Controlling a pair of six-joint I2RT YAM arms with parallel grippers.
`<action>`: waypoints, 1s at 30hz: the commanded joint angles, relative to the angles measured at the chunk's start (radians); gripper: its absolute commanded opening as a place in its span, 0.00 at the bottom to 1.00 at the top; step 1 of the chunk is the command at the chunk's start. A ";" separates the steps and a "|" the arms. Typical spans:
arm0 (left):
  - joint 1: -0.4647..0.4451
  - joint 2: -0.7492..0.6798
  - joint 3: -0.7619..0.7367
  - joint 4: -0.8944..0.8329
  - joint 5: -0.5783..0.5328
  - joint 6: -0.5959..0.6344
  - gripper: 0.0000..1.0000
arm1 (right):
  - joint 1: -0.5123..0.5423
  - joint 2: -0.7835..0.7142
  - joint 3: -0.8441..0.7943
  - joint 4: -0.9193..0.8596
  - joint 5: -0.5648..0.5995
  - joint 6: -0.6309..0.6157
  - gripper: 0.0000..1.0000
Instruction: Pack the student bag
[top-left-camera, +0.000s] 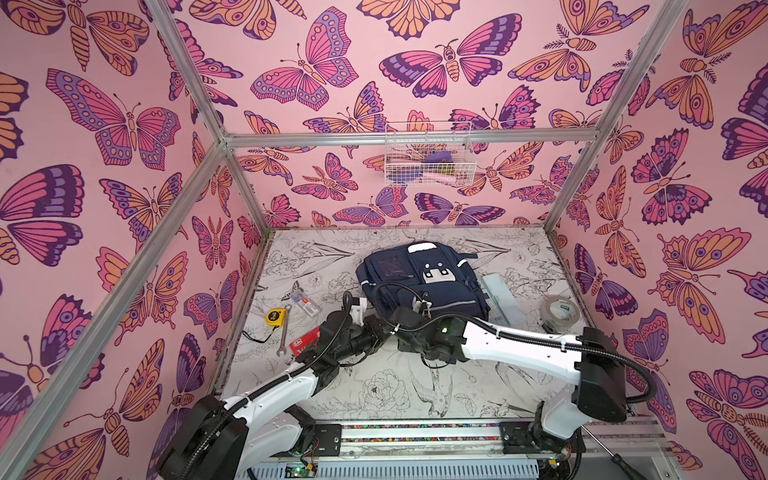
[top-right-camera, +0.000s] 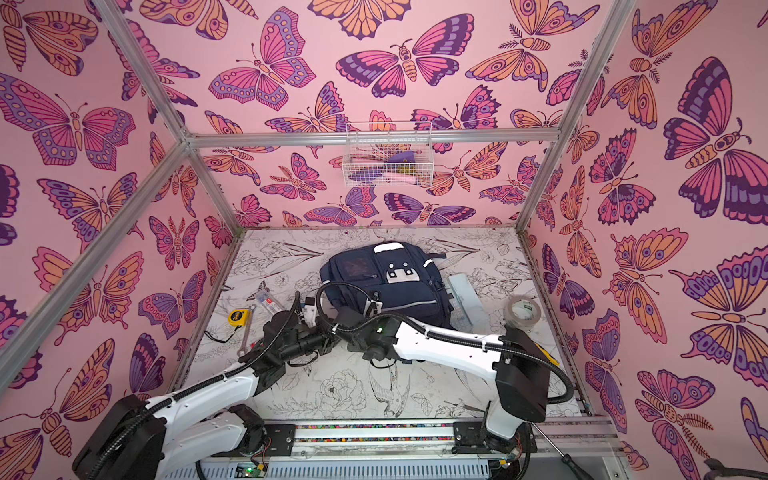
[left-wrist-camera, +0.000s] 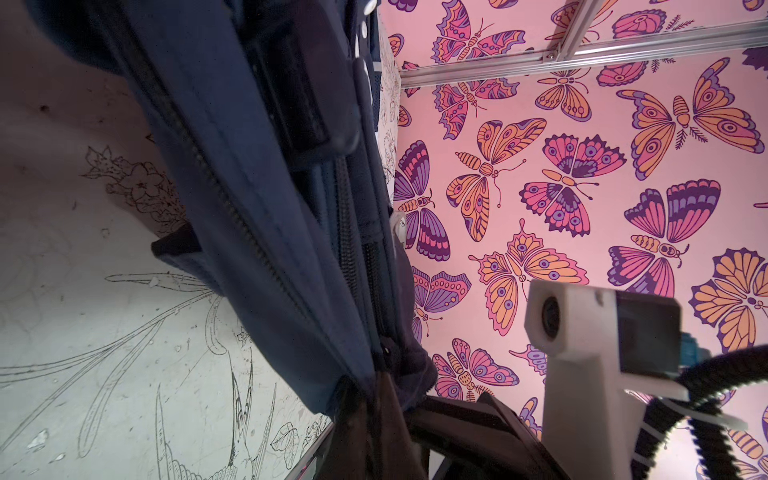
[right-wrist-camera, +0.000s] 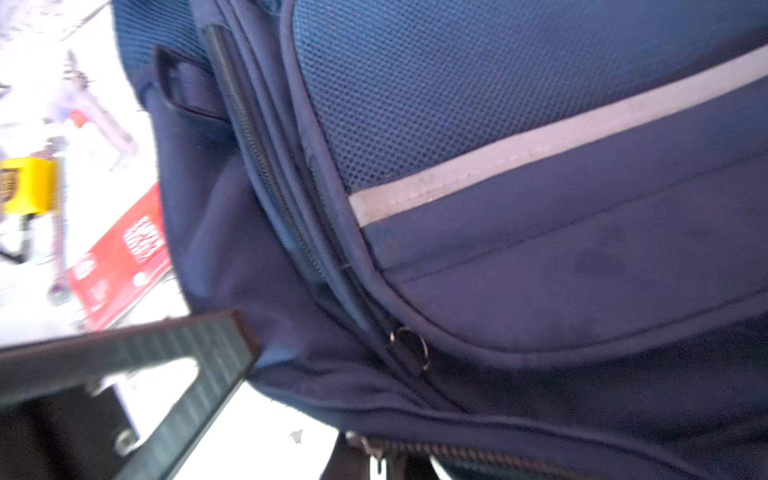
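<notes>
The student bag (top-left-camera: 432, 276) (top-right-camera: 395, 278), a navy-blue backpack with a white patch and pale stripes, lies flat on the table's far middle. Both arms meet at its near left corner. My left gripper (left-wrist-camera: 374, 419) (top-left-camera: 376, 329) is shut on a bunch of the bag's navy fabric beside a zip line. My right gripper (right-wrist-camera: 380, 459) (top-left-camera: 401, 321) is shut at the bag's lower zip, with the small metal pull between its dark fingertips. A metal ring (right-wrist-camera: 409, 349) and a pale stripe (right-wrist-camera: 519, 162) lie just beyond it.
Left of the bag lie a yellow tape measure (top-left-camera: 275, 316), a wrench (top-left-camera: 284, 332), a red pack (top-left-camera: 305, 341) and a clear box (top-left-camera: 305, 301). To its right are a clear ruler case (top-left-camera: 503, 297) and a tape roll (top-left-camera: 559, 313). A wire basket (top-left-camera: 428, 153) hangs on the back wall.
</notes>
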 joint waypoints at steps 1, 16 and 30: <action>0.012 0.018 -0.018 0.031 -0.022 0.027 0.00 | -0.035 -0.114 -0.066 0.087 -0.076 0.005 0.00; 0.113 0.062 -0.018 -0.009 -0.068 0.037 0.00 | -0.157 -0.530 -0.545 0.227 -0.298 0.145 0.00; 0.104 0.028 0.001 -0.019 0.021 0.026 0.00 | -0.045 -0.386 -0.196 -0.252 -0.012 -0.200 0.48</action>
